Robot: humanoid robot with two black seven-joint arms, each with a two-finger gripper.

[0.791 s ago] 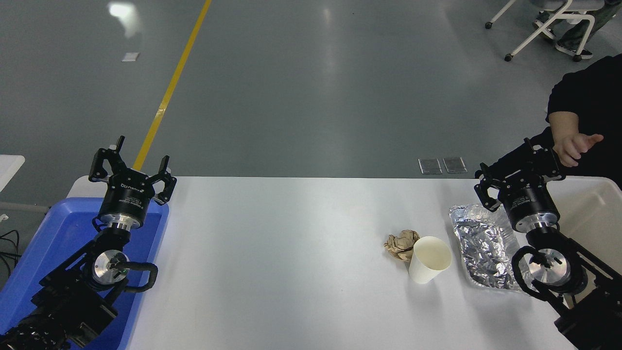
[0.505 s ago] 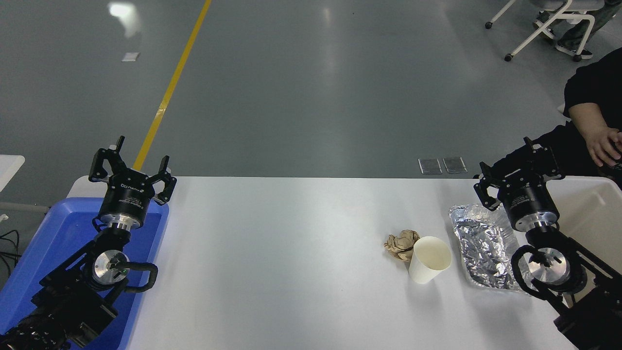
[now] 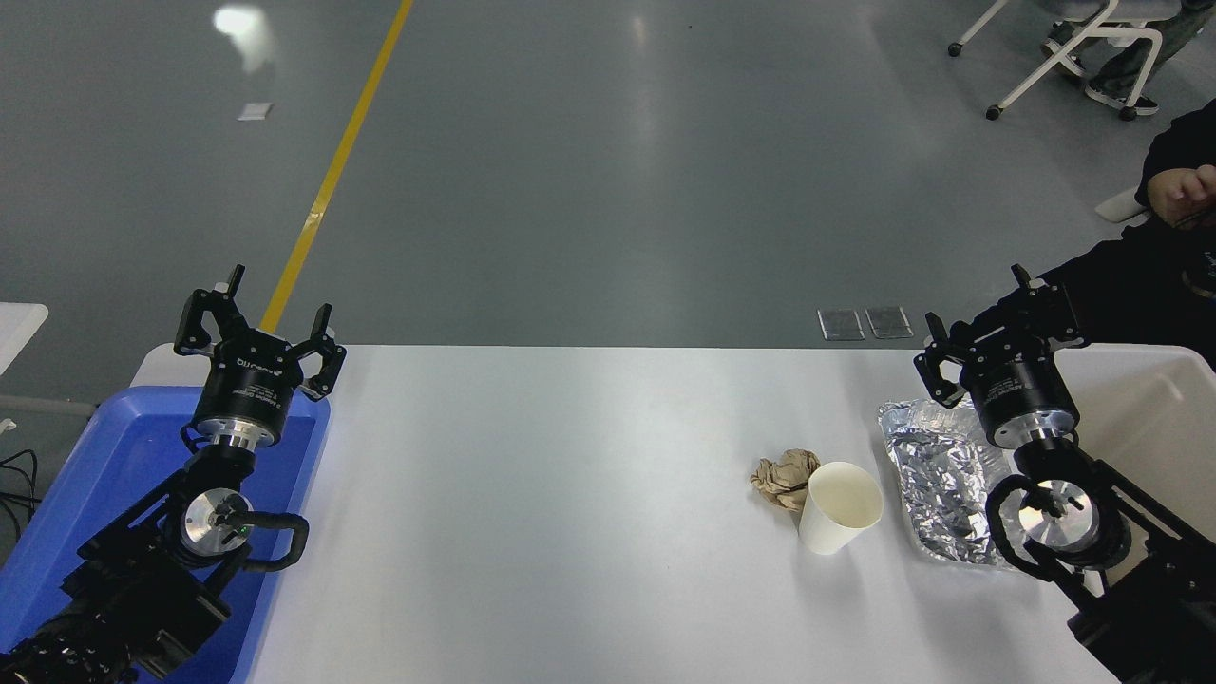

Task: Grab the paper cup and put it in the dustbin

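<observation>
The small cream-white tapered paper cup (image 3: 838, 507) stands on the white table (image 3: 570, 494) where it stood a moment ago, tilted a little, its long axis near upright and its wide round rim facing up and toward the right. The crumpled brown paper ball (image 3: 785, 478) touches its left side; the crinkled silver foil tray (image 3: 940, 480) lies just beside it on the right. Bare tabletop spreads to the cup's left and toward the near edge.

The right gripper (image 3: 997, 328) has shifted slightly left since the earlier frame — it hovers past the foil tray's far end, fingers spread wide, holding nothing. The large off-white plastic dustbin (image 3: 1154, 408) sits at the table's right edge. A person's hand (image 3: 1183, 185) has drawn back to the upper right.

The left gripper (image 3: 256, 318) is parked open and empty over the blue plastic tray (image 3: 104, 446) at the far left.
</observation>
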